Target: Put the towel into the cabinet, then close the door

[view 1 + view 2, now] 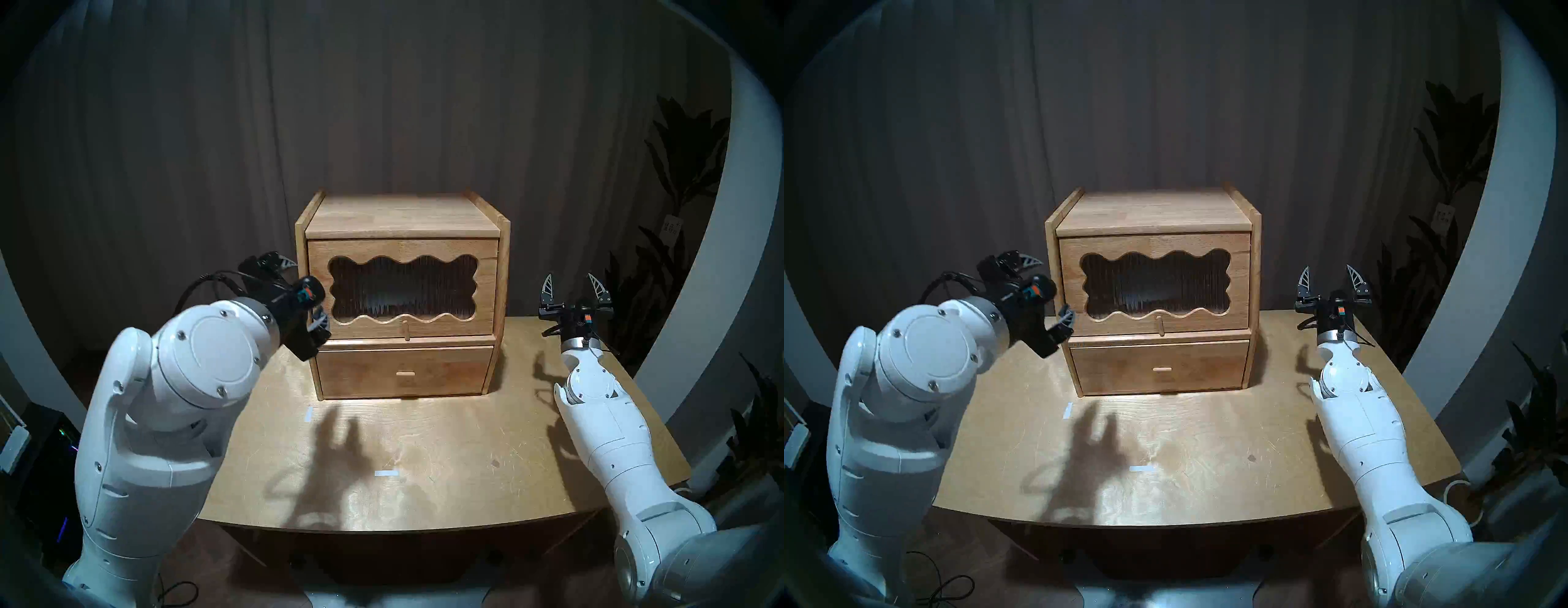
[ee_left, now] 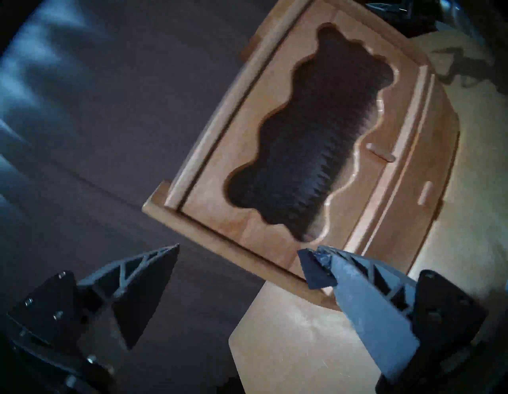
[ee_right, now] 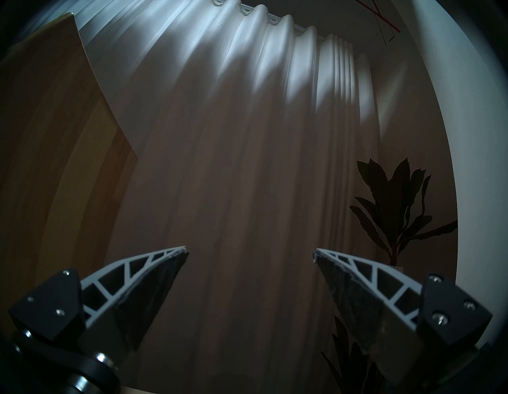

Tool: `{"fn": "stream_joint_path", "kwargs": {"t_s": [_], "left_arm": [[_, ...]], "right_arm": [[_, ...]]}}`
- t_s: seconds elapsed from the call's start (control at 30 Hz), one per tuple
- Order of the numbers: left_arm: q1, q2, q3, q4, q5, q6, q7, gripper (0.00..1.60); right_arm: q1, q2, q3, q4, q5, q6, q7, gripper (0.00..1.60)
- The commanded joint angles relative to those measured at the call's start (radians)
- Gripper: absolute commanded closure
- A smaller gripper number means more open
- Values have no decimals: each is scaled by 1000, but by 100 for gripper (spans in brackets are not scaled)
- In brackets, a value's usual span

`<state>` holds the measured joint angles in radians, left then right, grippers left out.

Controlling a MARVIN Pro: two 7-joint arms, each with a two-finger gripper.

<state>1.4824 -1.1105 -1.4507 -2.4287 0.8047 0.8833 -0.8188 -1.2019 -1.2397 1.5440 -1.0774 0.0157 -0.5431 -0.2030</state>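
Observation:
The light-wood cabinet stands at the back middle of the table. Its door with the wavy ribbed-glass window is shut flat, peg knob at the bottom edge. A dim pale shape shows low behind the glass and looks like the towel; it is too blurred to tell more. My left gripper is open and empty, raised beside the cabinet's front left corner, facing the door. My right gripper is open and empty, pointing up to the right of the cabinet.
The drawer below the door is shut. Two small white tape marks lie on the wooden table. A dark curtain hangs behind, and a leafy plant stands beyond the table's right edge.

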Motion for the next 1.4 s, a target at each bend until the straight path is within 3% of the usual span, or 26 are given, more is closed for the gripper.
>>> {"fn": "stream_joint_path", "kwargs": {"t_s": [0.0,0.27,0.57,0.93,1.37], "left_arm": [[-44,-94,-151,-15,-63,56,32,0],[-79,-182,-281,33,-144,77,70,0],[-94,-283,-382,218,-248,56,101,0],[-154,-409,-487,410,-428,-80,127,0],[-172,-485,-578,481,-618,-295,164,0]], "right_arm": [[20,15,9,-16,7,-5,9,0],[19,10,6,-15,27,-4,29,0],[39,-14,18,-17,68,0,32,0],[51,-39,44,-32,120,-4,27,0],[-9,-58,44,-29,156,15,27,0]]}}
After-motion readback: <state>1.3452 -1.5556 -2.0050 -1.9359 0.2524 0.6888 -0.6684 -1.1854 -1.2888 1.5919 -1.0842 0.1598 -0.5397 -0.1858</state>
